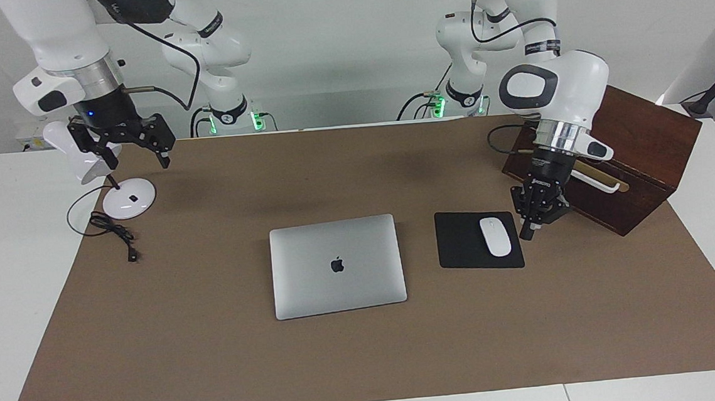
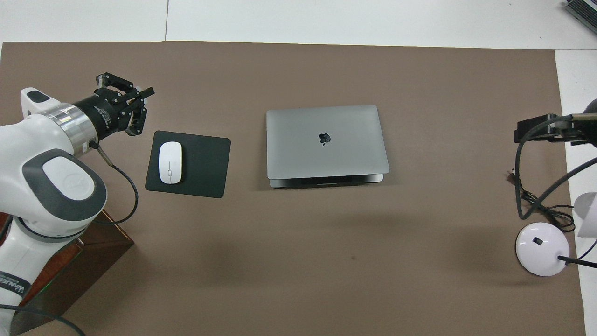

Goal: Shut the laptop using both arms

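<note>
The laptop [image 1: 337, 265], thin silver-grey metal with rounded corners and a dark apple logo centred on its lid, lies closed and flat mid-surface on the brown mat [image 1: 218, 361], its long axis running between the arms' ends of the surface. Beside it, toward the left arm's end, a white mouse [image 1: 495, 236] sits on a black mouse pad [image 1: 458, 244]. The left gripper [image 1: 532, 229] hangs over the mat just beside the pad, fingers clenched on nothing, near a dark wooden box [image 1: 636, 137]. The right gripper [image 1: 134, 154] hangs fingers released beside a white desk lamp [image 1: 129, 198].
</note>
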Available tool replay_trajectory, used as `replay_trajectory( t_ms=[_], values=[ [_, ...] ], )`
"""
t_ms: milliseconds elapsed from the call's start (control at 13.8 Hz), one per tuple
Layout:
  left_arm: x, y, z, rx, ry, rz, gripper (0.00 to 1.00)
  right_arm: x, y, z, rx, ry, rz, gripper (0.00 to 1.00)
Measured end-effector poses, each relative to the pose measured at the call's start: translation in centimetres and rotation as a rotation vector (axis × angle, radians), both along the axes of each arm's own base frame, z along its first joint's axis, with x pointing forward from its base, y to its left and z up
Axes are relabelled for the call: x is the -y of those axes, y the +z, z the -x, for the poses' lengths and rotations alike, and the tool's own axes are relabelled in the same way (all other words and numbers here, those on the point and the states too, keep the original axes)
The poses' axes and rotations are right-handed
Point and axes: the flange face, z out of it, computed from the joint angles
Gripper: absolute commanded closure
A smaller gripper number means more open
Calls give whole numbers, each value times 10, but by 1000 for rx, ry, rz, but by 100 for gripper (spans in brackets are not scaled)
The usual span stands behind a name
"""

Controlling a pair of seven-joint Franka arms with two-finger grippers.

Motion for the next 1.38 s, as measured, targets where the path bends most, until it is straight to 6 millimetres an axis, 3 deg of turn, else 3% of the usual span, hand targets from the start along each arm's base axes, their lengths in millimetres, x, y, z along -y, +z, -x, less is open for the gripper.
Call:
replay_trajectory(
  t_ms=[290, 507, 724, 942, 1159, 1376],
  values=[
    [-35, 22, -20, -18, -313, -340, 100, 1, 0, 0, -1, 41, 4, 0],
    [-43, 40, -30, -95, -582, -632, 100, 3, 0, 0, -2, 40, 4, 0],
    [-53, 42, -29, -139, -832, -735, 100, 4, 0, 1, -1, 38, 4, 0],
    [-67, 51, -20, -227, -1045, -792, 100, 2, 2, 2, 3, 43, 5, 0],
    [-68, 60, -7, -325, -1133, -767, 100, -1, 6, 4, 10, 48, 5, 0],
    [-76, 93, 30, -399, -1200, -721, 100, -1, 7, 4, 10, 47, 5, 0]
  ],
)
